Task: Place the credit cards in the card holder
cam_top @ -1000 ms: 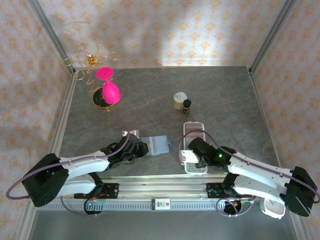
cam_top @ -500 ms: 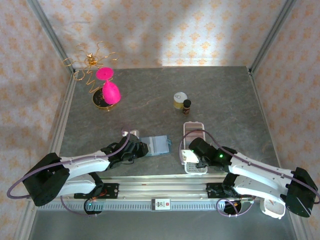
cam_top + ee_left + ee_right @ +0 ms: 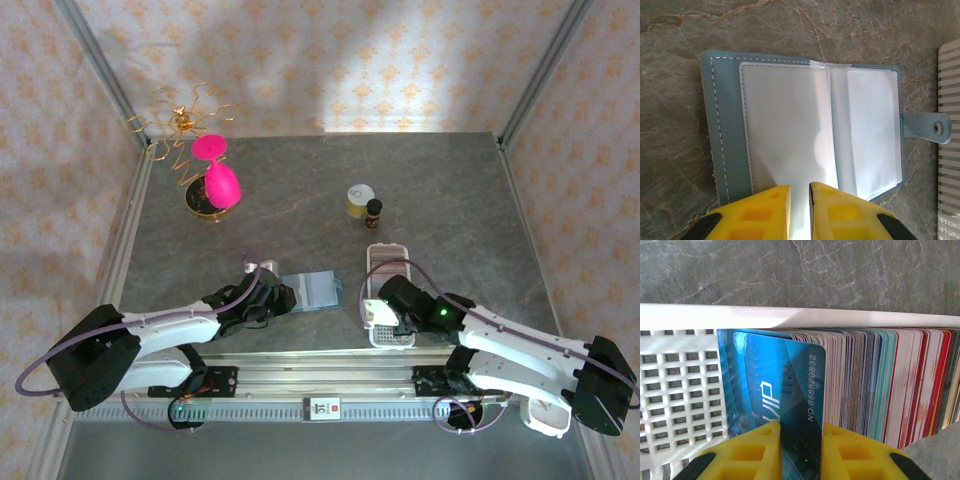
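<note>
The left gripper sits well to the left of the white slotted tray. Its yellow fingers are drawn almost together, with only a thin slit between them. They hover just over the near edge of a clear plastic sleeve belonging to the card holder.

The teal card holder lies open and flat on the grey marbled table, just left of the tray and directly ahead of the left fingertips. Its stitched cover faces the table and its clear sleeves face up. Its snap tab points at the tray and ends just beside the tray's ribbed edge.

The right gripper hangs over the near end of the tray. Its jaws are partly open around a blue card printed "VIP", which stands upright inside the tray's white rim. To the right of that card, the other cards stand packed on edge in a row, filling the tray up to its rim. To the left of the blue card is the tray's bare white lattice.
</note>
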Controlling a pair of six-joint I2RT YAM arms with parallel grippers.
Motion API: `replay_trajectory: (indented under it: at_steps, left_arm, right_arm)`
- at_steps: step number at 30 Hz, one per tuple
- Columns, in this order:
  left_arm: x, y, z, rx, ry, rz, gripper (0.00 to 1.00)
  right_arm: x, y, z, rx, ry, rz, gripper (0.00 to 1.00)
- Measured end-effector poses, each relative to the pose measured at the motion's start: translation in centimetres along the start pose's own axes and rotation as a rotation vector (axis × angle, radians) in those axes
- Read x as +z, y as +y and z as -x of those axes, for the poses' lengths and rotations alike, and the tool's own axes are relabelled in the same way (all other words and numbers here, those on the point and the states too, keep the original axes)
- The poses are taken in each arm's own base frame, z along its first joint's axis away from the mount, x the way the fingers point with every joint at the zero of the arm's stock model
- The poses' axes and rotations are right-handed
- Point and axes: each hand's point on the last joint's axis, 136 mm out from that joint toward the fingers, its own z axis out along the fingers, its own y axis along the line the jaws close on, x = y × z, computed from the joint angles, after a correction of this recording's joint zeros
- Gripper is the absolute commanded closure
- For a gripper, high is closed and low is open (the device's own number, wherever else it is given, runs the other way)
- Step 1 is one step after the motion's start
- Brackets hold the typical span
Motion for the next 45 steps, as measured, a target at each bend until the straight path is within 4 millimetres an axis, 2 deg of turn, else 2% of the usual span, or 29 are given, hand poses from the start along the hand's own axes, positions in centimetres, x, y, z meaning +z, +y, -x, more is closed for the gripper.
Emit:
replay_trajectory:
  at_steps: [9, 17, 35, 39, 43, 45]
  left_arm:
    - [0.4, 0.7, -0.2, 0.001, 0.005, 0.028, 0.84]
    - [0.5, 0.8, -0.3, 0.001, 0.009, 0.035, 0.85]
    - [0.8, 1.3, -0.5, 0.009, 0.015, 0.058, 0.88]
    - [0.8, 1.4, -0.5, 0.009, 0.012, 0.060, 0.89]
    - [0.8, 1.5, -0.2, 0.009, 0.000, 0.068, 0.89]
    - [0.8, 1.5, -0.2, 0.010, -0.002, 0.069, 0.89]
  right_arm:
    - [-0.9, -0.8, 0.1, 0.020, -0.013, -0.033, 0.79]
    - [-0.9, -0.8, 0.1, 0.027, -0.013, -0.031, 0.83]
    - [-1.5, -1.0, 0.0, 0.040, -0.013, -0.036, 0.84]
    - [-1.7, -1.1, 0.0, 0.045, -0.012, -0.034, 0.87]
    - [-2.1, -1.2, 0.2, 0.057, -0.014, -0.028, 0.95]
    - [-2.2, -1.1, 0.2, 0.060, -0.016, -0.020, 0.96]
